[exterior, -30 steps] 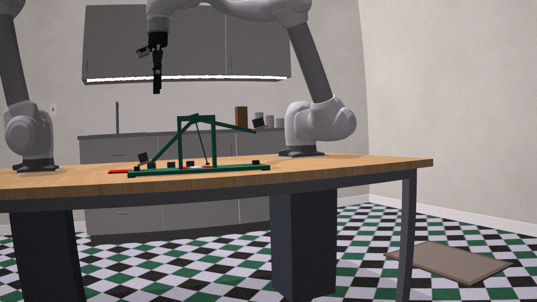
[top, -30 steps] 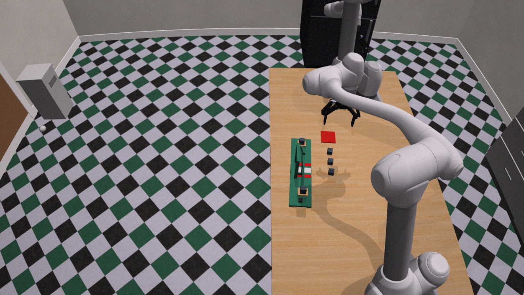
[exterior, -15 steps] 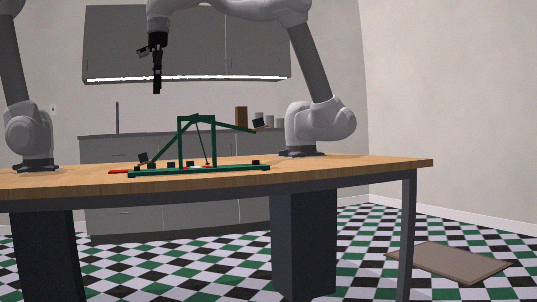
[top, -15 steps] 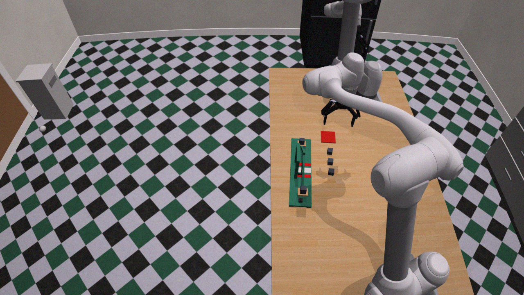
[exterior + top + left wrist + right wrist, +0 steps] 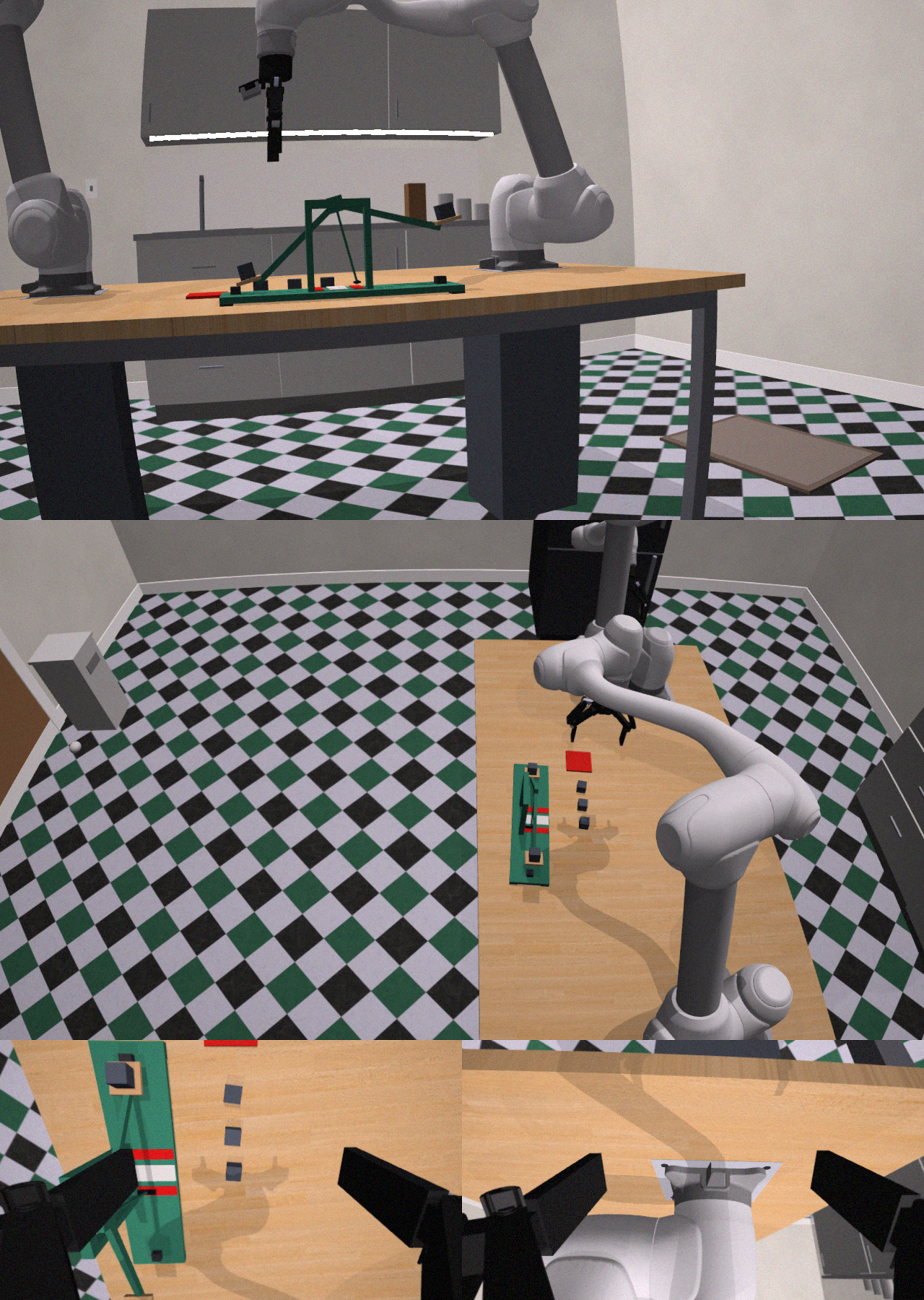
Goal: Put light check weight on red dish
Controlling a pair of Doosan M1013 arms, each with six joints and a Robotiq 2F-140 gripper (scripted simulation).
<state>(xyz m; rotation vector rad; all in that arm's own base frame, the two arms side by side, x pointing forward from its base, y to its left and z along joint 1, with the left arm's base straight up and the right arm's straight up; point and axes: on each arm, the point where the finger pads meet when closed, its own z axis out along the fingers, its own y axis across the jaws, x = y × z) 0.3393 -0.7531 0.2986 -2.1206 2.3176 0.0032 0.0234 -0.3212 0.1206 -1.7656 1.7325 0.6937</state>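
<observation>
Right now, can see two spread fingers on the left gripper (image 5: 597, 741) (image 5: 273, 159) (image 5: 236, 1164) in the left wrist view, but only a slim side-on profile of it in the exterior view. Below this tool, can count three loose weights: an end weight (image 5: 584, 822) (image 5: 234, 1172), a middle weight (image 5: 582, 804) (image 5: 232, 1137) and a dish-side weight (image 5: 581, 786) (image 5: 232, 1094). Past that row, find one red dish (image 5: 579, 761) (image 5: 205, 295) (image 5: 231, 1043), whole from the top, cut off in the left wrist view. Beside the row from the tool, find one rocker balance (image 5: 515, 843) (image 5: 308, 248) (image 5: 159, 1123), with one pointer (image 5: 346, 248) (image 5: 146, 1192) over a red field. Can count two pans and one weight on each: a low-pan weight (image 5: 532, 768) (image 5: 246, 271) (image 5: 120, 1075) near the dish and a high-pan weight (image 5: 535, 854) (image 5: 444, 210) at the other end, the latter missed by the left wrist view. Well away from this tool, find the right gripper (image 5: 640, 597) (image 5: 708, 1171) spread wide too, above an arm base (image 5: 766, 1168).
</observation>
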